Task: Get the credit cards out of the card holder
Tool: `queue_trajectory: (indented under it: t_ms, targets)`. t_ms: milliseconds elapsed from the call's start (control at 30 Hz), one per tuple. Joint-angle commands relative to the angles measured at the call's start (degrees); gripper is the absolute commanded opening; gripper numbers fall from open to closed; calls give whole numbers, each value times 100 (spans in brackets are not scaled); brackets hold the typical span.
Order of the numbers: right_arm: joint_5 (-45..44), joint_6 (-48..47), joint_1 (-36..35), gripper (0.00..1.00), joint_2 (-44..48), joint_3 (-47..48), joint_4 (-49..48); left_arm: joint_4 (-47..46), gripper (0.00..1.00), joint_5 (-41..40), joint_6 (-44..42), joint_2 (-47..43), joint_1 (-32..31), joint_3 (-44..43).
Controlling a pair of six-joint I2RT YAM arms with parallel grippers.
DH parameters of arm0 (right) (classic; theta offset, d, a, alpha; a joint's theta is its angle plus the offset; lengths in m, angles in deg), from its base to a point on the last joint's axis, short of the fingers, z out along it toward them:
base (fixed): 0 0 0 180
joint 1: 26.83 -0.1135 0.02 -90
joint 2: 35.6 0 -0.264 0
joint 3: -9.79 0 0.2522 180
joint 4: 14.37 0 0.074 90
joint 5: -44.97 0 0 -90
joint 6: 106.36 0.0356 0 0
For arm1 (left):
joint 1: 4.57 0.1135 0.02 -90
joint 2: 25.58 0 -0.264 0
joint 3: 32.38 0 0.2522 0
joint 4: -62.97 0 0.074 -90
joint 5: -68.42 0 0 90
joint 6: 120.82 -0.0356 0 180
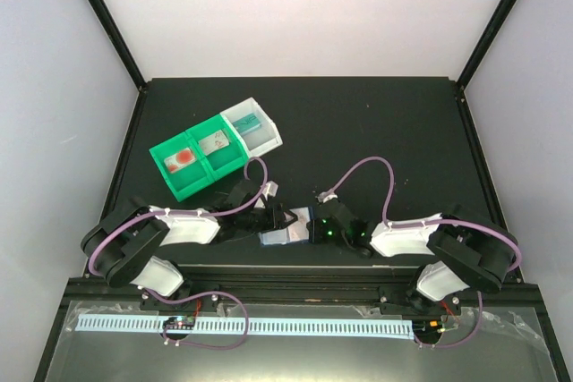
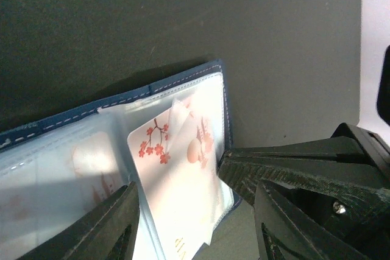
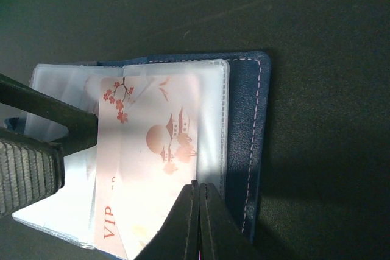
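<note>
The card holder (image 1: 285, 237) lies open on the black table, a dark blue cover (image 3: 247, 126) with translucent sleeves. A pale pink credit card (image 3: 146, 150) printed with red blossoms and "VIP" sticks partly out of one sleeve, and a second card edge (image 2: 201, 144) shows behind it. My left gripper (image 2: 195, 226) is open, one finger on each side of the pink card. Its fingers (image 3: 27, 172) are above the sleeves' left part. My right gripper (image 3: 198, 186) is shut, its tips over the pink card's right edge. I see nothing pinched between its fingers.
A green compartment tray (image 1: 170, 148) with a white end bin (image 1: 265, 139) stands at the back left. A card with a red patch (image 1: 183, 157) and another pale card (image 1: 215, 142) lie in it. The table's near edge runs just in front of both arms.
</note>
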Motion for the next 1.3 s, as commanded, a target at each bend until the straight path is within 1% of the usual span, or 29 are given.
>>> queue_trajectory:
  t_ms: [0,33,133,233,300,700,833,967,1133,1200,1267]
  targets:
    - [-180,88,-9,2,-156,-273,491,-616,52,-92,107,-25,3,303]
    - [-186,84,-9,3,-131,-277,492,-716,52,-115,122,-65,3,380]
    - [-147,97,-9,3,-72,-347,406,-609,52,-147,28,-86,3,300]
    - [-89,111,-10,3,-60,-433,260,-897,51,-28,132,18,-1,329]
    - [-67,114,-6,3,-97,-426,239,-958,51,-112,217,11,-21,378]
    - [-7,121,-7,2,-202,-350,245,-158,50,-594,330,5,-97,79]
    - [-31,109,-9,2,-163,-366,231,-178,49,-579,409,99,-181,20]
    - [-42,89,-13,2,-165,-366,211,16,49,-675,442,212,-234,-100]
    - [-31,117,-9,1,-167,-437,59,-321,49,-563,722,243,-347,3]
    - [-35,131,-9,1,-179,-476,-13,-357,45,-639,753,144,-434,8]
    - [-42,137,-9,1,-218,-472,-32,-495,36,-675,781,21,-486,67]
